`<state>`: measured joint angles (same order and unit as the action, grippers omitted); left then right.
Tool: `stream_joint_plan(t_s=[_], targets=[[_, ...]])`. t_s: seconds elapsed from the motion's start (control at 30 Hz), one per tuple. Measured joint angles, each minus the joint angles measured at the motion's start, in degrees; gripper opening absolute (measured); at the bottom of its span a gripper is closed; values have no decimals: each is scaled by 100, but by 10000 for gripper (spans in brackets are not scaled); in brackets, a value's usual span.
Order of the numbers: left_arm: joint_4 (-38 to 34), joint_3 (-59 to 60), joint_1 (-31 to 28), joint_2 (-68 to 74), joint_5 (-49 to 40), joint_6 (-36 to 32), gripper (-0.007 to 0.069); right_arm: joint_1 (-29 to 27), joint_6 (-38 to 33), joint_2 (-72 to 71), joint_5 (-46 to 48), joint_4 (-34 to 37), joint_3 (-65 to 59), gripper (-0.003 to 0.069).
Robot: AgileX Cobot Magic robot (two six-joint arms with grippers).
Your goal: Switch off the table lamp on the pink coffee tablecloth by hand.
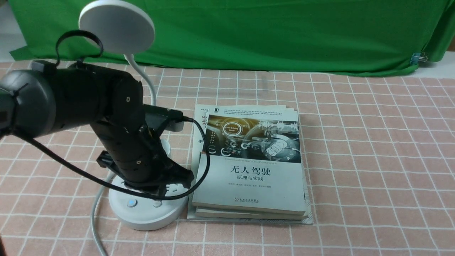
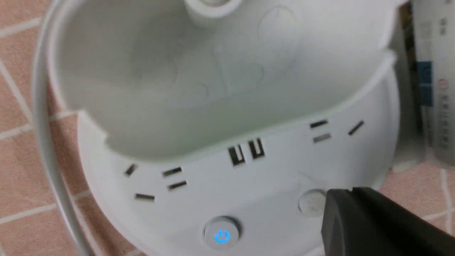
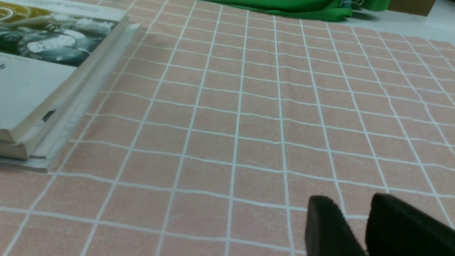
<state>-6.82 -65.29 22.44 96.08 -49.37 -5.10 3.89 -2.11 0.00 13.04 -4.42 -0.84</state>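
The white table lamp stands on the pink coffee tablecloth at the left. Its disc head is up high on a thin neck and does not glow visibly. The round base has a power button with a blue light, which also shows in the left wrist view, and a plain unlit button. My left gripper is shut and empty, its tip right beside the plain button, over the base. My right gripper is slightly open and empty, low over bare cloth.
A stack of books lies right beside the lamp base; it also shows in the right wrist view. The lamp's white cord runs toward the front edge. A green backdrop cloth with a clip hangs behind.
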Motion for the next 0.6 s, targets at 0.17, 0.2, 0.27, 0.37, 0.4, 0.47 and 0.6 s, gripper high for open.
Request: stream_joint_plan(t_s=[0.17,0.2,0.27,0.37,0.4,0.47,0.6], targets=[[0,0,0,-414,-43,14,-6,0,0,0,0,0,0,242],[0,0,0,-420,-51,20,-6,0,0,0,0,0,0,242],[0,0,0,-413,-79,17,-6,0,0,0,0,0,0,242],[-10,0,0,-417,-79,17,-6,0,0,0,0,0,0,242],[-18,11,0,-443,-66,17,-6,0,0,0,0,0,0,242],[-56,92,0,-593,-26,17,-6,0,0,0,0,0,0,242],[-185,740,25,-1318,411,17,-6,0,0,0,0,0,0,242]])
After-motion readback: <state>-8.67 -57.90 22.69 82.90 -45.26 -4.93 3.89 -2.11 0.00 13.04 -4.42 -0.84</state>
